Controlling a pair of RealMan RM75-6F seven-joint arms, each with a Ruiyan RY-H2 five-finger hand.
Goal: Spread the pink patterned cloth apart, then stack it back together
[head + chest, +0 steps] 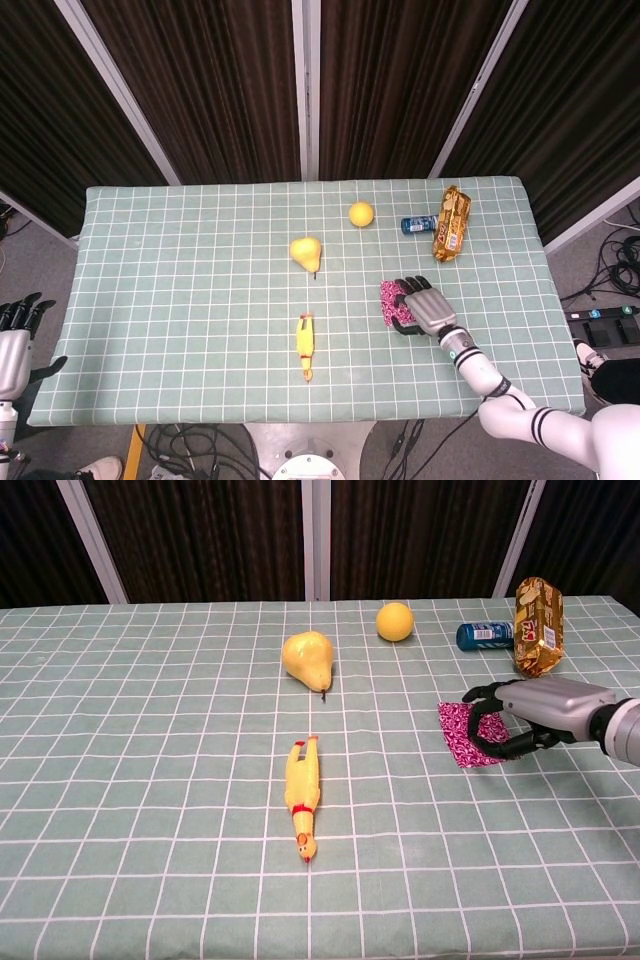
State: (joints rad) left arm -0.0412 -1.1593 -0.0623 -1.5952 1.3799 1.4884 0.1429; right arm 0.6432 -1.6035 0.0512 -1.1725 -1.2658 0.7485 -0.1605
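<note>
Right hand (527, 718) lay on cloth (462, 732), fingers curled over its right edge, covering it; grip unclear. Left hand (12, 345) off bench (180, 300), far left of cloth, partly cropped; fingers apart, empty.

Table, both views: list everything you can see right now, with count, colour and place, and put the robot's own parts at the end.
pink patterned cloth: one, pink and white, right of centre, under the right hand's fingers
pear: one, yellow, centre, far half
rubber chicken: one, yellow with red, centre, near half
ball: one, yellow-orange, far side, right of the pear
can: one, blue, lying on its side, far right
snack packet: one, orange-gold, beside the can
tablecloth: one, green with white grid, covers the table
right hand: metal and black, fingers on the cloth
left hand: off the table's left edge, head view only; state unclear
</note>
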